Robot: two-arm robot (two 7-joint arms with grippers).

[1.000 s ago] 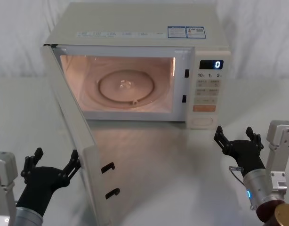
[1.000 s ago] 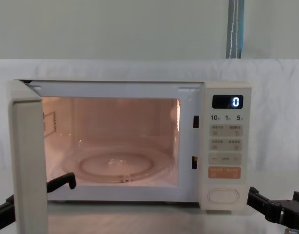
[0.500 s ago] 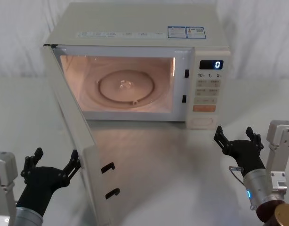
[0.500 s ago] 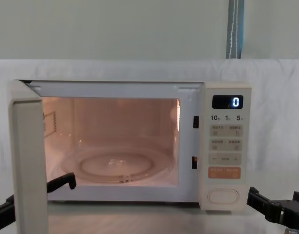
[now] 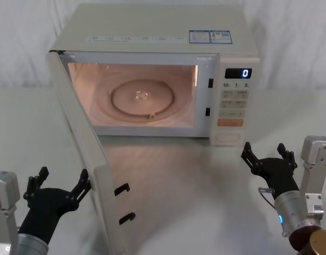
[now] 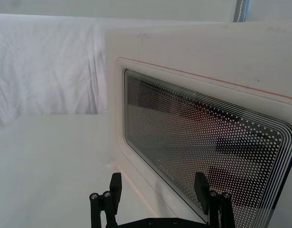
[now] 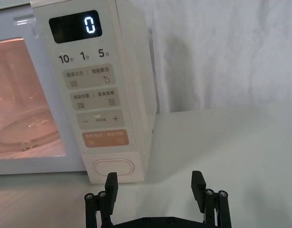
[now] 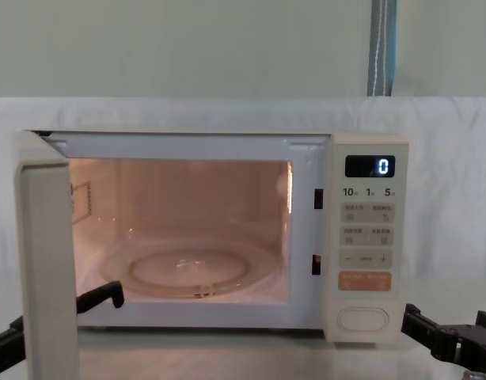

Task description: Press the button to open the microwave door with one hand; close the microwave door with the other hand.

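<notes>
- Nothing has moved over the last second: door, both tools and display read the same, so the work sits in a pause between its two halves.
- The microwave door (image 5: 83, 159) stands swung wide open, the lit cavity and glass turntable (image 5: 142, 99) exposed. The opening half looks done; closing is what remains.
- The left tool (image 5: 58, 187) hovers low over the worktop (image 5: 195, 180), fingers spread and empty. The door's outer face lies just ahead of it and slightly to its right; in the left wrist view the dotted window (image 6: 208, 142) fills the space in front of the fingertips (image 6: 116, 183), near but apparently not touching.
- The right tool (image 5: 268, 155) also stays put, forked fingers apart and holding nothing. The button (image 7: 115, 168) sits just ahead of it and a little to its left, with a clear gap between.
- My reading: the left tool is placed to push the door shut, needing a forward sweep to its right. The risk is fingers slipping along the smooth panel.
</notes>
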